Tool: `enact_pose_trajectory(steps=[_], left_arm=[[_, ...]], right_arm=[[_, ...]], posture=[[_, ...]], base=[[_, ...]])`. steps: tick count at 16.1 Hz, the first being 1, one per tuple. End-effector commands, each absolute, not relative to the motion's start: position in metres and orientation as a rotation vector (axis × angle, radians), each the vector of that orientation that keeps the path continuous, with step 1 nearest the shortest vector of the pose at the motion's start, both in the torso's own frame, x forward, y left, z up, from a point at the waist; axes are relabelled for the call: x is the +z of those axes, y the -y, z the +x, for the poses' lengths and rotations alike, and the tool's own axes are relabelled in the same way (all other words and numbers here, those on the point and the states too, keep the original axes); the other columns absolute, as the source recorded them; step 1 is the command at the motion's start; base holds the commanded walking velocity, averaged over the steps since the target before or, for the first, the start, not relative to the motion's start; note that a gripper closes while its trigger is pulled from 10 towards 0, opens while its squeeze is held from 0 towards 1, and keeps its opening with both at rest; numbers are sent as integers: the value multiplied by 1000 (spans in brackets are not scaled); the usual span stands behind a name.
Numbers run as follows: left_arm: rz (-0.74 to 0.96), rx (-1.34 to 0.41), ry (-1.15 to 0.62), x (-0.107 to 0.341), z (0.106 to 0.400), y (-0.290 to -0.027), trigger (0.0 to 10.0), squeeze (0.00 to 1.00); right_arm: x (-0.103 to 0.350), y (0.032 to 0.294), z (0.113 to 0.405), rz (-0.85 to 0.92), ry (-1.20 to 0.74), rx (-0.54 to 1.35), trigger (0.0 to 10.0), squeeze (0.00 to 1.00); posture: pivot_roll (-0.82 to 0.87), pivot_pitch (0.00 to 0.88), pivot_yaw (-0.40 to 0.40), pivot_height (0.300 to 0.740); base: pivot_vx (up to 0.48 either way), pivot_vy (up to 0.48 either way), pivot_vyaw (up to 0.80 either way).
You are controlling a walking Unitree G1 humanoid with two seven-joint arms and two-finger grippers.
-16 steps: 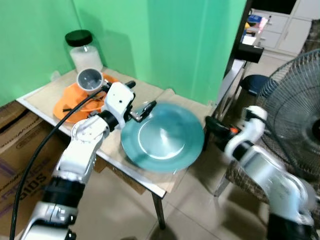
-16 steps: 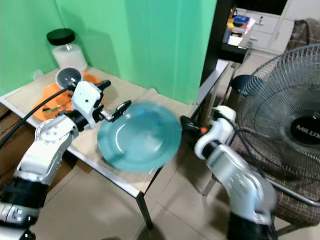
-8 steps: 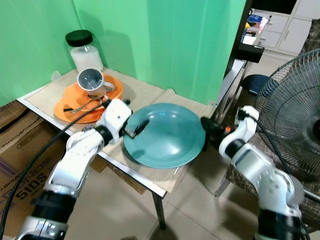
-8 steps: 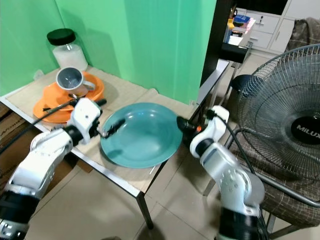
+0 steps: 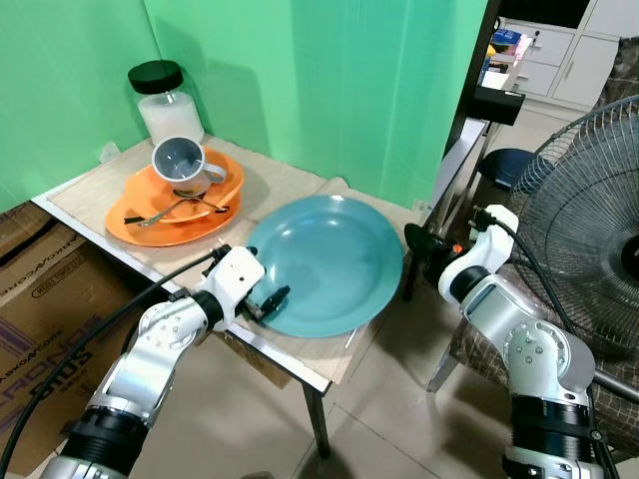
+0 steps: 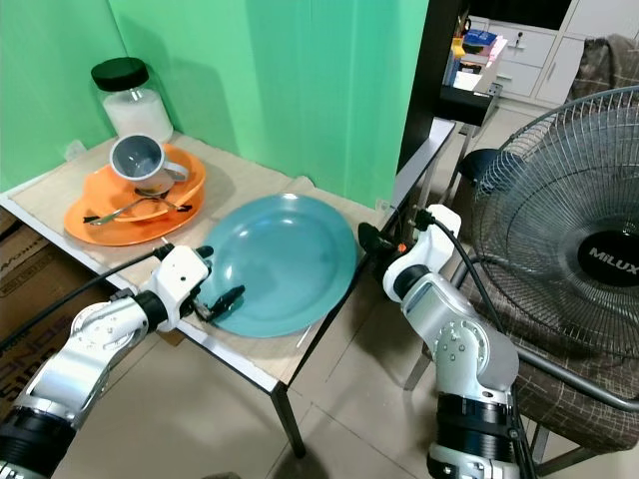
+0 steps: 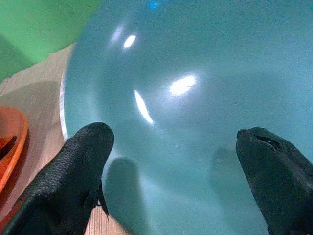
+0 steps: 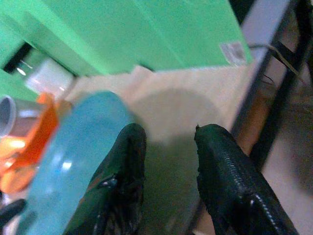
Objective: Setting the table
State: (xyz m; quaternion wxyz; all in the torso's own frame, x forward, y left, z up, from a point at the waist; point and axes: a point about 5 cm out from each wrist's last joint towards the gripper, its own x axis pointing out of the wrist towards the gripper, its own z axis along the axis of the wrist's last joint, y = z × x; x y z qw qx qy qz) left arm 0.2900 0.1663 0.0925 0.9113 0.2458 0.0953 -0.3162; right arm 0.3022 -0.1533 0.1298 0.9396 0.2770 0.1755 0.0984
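A wide teal plate (image 5: pixel 321 259) lies flat on the small table (image 5: pixel 300 354), near its front right corner. My left gripper (image 5: pixel 266 299) is low at the plate's near left rim. In the left wrist view the left gripper (image 7: pixel 171 166) is open, with its fingers (image 7: pixel 73 181) spread wide over the teal surface and nothing held. My right gripper (image 5: pixel 415 242) hovers just off the plate's right rim, past the table edge. It is open, the fingers (image 8: pixel 124 181) a short gap apart and empty, and the plate (image 8: pixel 80 149) lies to the left of them.
An orange plate (image 5: pixel 150 222) at the back left carries a grey mug (image 5: pixel 180 163) and a spoon (image 5: pixel 175 210). A jar with a black lid (image 5: pixel 165 98) stands behind it. A large fan (image 5: pixel 589 200) is close on the right. Cardboard boxes (image 5: pixel 40 299) sit at the left.
The teal plate, held tilted above the table a second ago, now lies flat on it. My left gripper dropped to the near rim, already open and empty. The right gripper drew back from the right rim.
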Motion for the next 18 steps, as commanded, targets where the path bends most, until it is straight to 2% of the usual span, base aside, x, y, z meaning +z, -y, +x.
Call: enact_pose_trajectory(steps=[1,2,3,5,7,11,14,18], left_arm=[[535,-661,-242,84,285,-171,10000,0],[537,-661,-241,84,285,-172,10000,0],[539,-660,-239,83,286,-172,10000,0],[545,-657,-233,83,287,-172,10000,0],[547,-657,-230,84,288,-172,10000,0],[555,-654,-220,85,289,-173,10000,0],[562,-655,-209,86,291,-173,10000,0],[569,-658,-204,87,291,-174,10000,0]], right_arm=[[127,149,303,536,-393,212,10000,1000],[124,145,303,515,-426,232,10000,1000],[124,139,301,527,-442,276,10000,0],[129,123,298,541,-439,408,10000,0],[129,118,297,547,-444,436,10000,0],[135,138,312,614,-334,258,10000,0],[136,149,316,598,-314,188,10000,0],[132,131,309,567,-379,321,10000,0]], posture=[[17,0,56,740],[18,0,53,740],[20,0,50,740],[20,0,48,740],[22,0,47,740],[25,0,44,740],[25,0,45,740],[25,0,47,740]], base=[[0,0,0],[0,0,0],[0,0,0],[0,0,0],[0,0,0],[0,0,0],[0,0,0],[0,0,0]])
